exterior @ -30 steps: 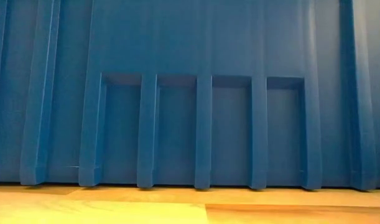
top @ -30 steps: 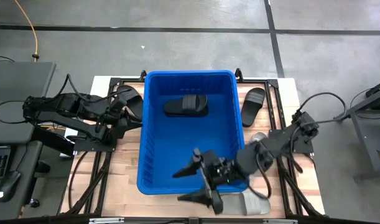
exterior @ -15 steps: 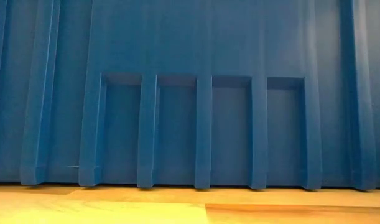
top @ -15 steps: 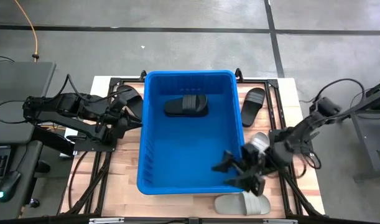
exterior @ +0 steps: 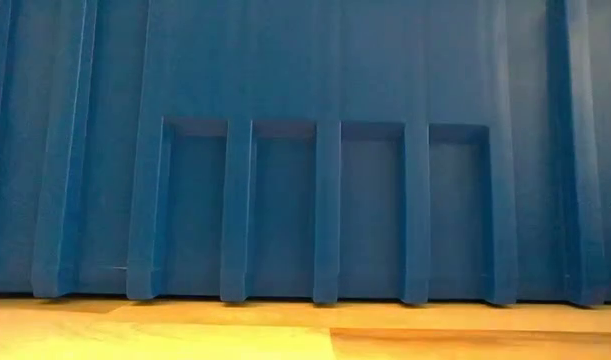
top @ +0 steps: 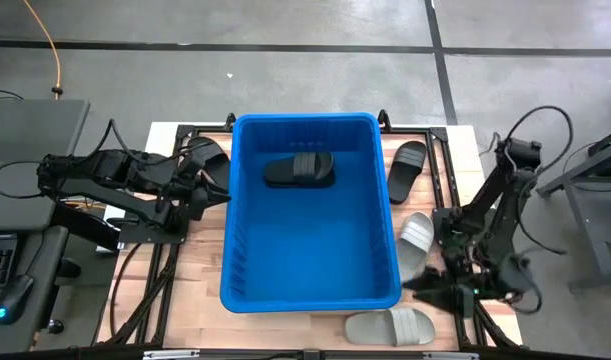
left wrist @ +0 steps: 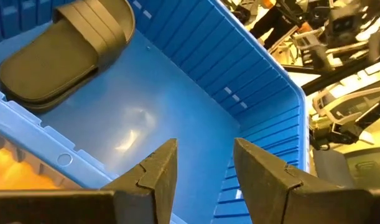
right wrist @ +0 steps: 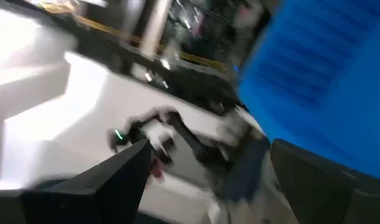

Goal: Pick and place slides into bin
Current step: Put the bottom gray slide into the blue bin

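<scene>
Right end effector [top: 432, 290] spread wide, empty, beside bin [top: 310, 297], above grey slides [top: 391, 326], left end effector [left wrist: 202, 165] parted, empty, at bin rim

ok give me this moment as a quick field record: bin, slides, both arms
bin: blue bin at table centre
in bin: one black slide
outside bin: black slide and two grey slides on its right side, black slide on its left
left gripper: over the bin's left rim, fingers open, empty
right gripper: by the bin's near right corner, between the grey slides, fingers open, empty
</scene>
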Motion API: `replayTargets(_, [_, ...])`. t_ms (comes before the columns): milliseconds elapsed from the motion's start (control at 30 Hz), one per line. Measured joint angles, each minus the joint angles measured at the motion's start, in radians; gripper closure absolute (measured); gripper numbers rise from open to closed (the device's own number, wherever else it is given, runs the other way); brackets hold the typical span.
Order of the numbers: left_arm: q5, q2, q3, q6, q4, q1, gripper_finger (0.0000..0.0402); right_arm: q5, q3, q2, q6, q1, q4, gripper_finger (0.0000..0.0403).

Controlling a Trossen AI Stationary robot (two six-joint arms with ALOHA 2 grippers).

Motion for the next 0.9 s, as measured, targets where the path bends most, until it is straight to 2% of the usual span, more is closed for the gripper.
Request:
replayTargets(67, [0.000,0.007,0.000,0.001,0.000,0.000,0.0254,0.056,-0.018,-0.006,0.144,0.073,-0.075,0.0084])
replayTargets(167, [-0.007,0.013,0.000,0.003,0.000,0.000,0.0254,0.142,-0.051,0.001,0.473,0.168,-0.221,0.0084])
replayTargets(267, [-0.011,0.021,0.000,0.001,0.000,0.000,0.0254,0.181,-0.064,0.016,0.789,0.217,-0.359,0.0084])
replayTargets(367, [-0.012,0.029,0.000,0.000,0.000,0.000,0.0254,0.168,-0.063,0.038,1.075,0.236,-0.532,0.0084])
replayTargets(467, [-0.017,0.041,0.000,0.000,0.001,0.000,0.0254,0.048,-0.062,0.036,1.303,0.232,-0.737,0.0084])
replayTargets(533, [-0.030,0.056,0.000,0.000,0.001,0.000,0.0254,-0.089,-0.070,0.038,1.355,0.214,-0.817,0.0084])
replayTargets(600, [-0.032,0.067,0.000,0.000,0.000,0.000,0.0254,-0.171,-0.077,0.037,1.363,0.193,-0.846,0.0084])
replayTargets(667, [-0.032,0.075,0.000,-0.001,0.000,0.000,0.0254,-0.177,-0.080,0.037,1.357,0.168,-0.883,0.0084])
replayTargets(767, [-0.023,0.091,0.000,-0.023,0.000,0.000,0.0254,-0.129,-0.080,0.037,1.329,0.129,-0.867,0.0084])
replayTargets(900, [-0.022,0.105,0.000,-0.023,0.001,0.000,0.0254,-0.202,-0.080,0.037,1.245,0.099,-0.868,0.0084])
